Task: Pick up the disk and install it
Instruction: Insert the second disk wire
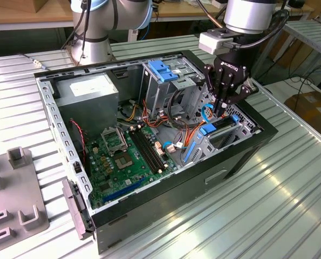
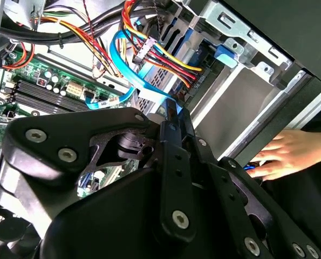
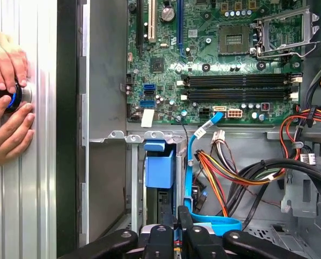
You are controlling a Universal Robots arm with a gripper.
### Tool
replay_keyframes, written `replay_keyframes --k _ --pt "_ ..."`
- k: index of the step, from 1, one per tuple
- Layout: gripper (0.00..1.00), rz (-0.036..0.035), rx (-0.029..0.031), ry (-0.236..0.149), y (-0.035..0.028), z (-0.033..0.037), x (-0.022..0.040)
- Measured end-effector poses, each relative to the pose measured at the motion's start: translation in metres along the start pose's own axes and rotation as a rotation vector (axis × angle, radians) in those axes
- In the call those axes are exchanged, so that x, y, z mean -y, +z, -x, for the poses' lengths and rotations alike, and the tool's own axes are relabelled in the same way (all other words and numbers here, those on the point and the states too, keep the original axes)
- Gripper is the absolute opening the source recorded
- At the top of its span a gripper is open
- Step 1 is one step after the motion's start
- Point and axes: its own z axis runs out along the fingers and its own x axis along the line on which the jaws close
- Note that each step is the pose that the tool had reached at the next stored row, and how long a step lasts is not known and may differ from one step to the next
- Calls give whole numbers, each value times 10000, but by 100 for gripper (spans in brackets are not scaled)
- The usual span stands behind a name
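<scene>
**Gripper down at the drive bay, fingers closed on the blue cable**

Exterior view: the open computer case (image 1: 241, 156) lies on its side on a ribbed metal table (image 1: 257, 216). The arm reaches down from above, and its black gripper (image 1: 220, 110) hangs at the drive bay on the exterior view's right side of the case. The disk (image 1: 220, 129) sits in that bay below the fingertips, with its blue bracket showing at the edge. The green motherboard (image 1: 122, 156) covers the case floor, a blue handle (image 1: 163, 70) tops the metal cage behind it, and a grey power supply box (image 1: 90, 91) stands toward the exterior view's left. A grey fixture (image 1: 14, 194) rests on the table beside the case.

Second wrist view: the gripper's black body fills the foreground, and its 2 fingers (image 2: 173, 121) come together in a narrow tip at a blue edge. Blue ribbon cables (image 2: 125, 65) and coloured wire bundles run past. A person's hand (image 2: 292, 154) rests outside the case wall.

First wrist view: the fingers (image 3: 168, 226) are closed close together, just under the blue bracket (image 3: 159, 164) of the disk, which stands in the bay slot. 2 hands (image 3: 6, 108) hold a small round object on the table outside the case.
</scene>
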Motion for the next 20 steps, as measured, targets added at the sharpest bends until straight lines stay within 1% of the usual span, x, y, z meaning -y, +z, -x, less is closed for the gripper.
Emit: replay_keyframes --k 8,11,13,16,17,18,20 --pt "16 0 1 0 1 -1 0" --pt "16 0 13 0 4 -13 0" --pt "16 -1 63 1 11 -44 0" --pt "16 -1 171 2 21 -82 -1" --pt "16 -1 213 2 22 -90 -1" --pt "16 -1 284 3 26 -104 -2" --pt "16 -2 360 4 32 -126 -2"
